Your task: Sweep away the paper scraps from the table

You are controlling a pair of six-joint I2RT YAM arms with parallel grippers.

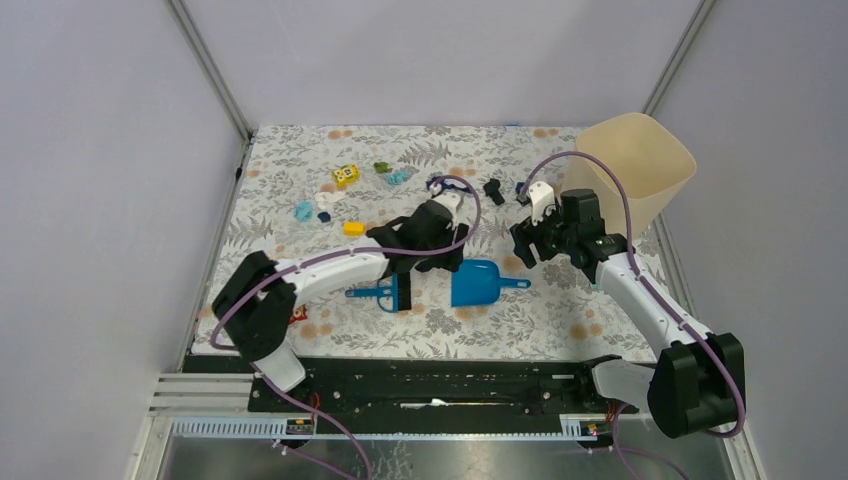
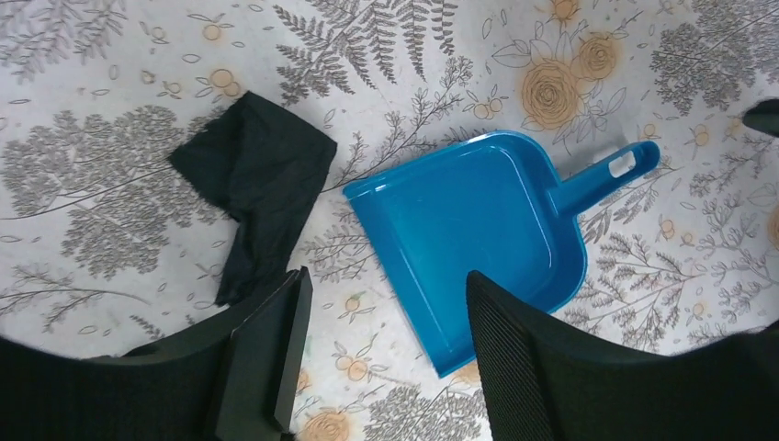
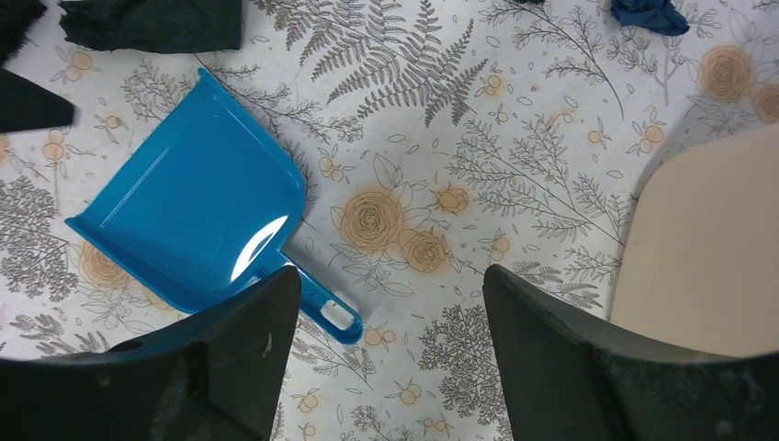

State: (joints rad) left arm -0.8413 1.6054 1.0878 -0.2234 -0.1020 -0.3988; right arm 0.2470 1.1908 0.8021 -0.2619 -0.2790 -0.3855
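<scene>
Fern-print table (image 1: 560,310), both arms hovering, jaws apart and empty. Most paper scraps (image 1: 305,211) sit at ten o'clock from the left gripper (image 2: 388,276); dustpan (image 3: 193,202) handle runs straight toward the right gripper (image 3: 388,276), the nearer one.

Plain grey walls (image 1: 100,150), slim metal corner posts (image 1: 209,65), soft even light

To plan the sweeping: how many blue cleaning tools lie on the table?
2: the dustpan in the middle, and the brush left of it, beside the left arm. Others could hide beneath the arms.
</scene>
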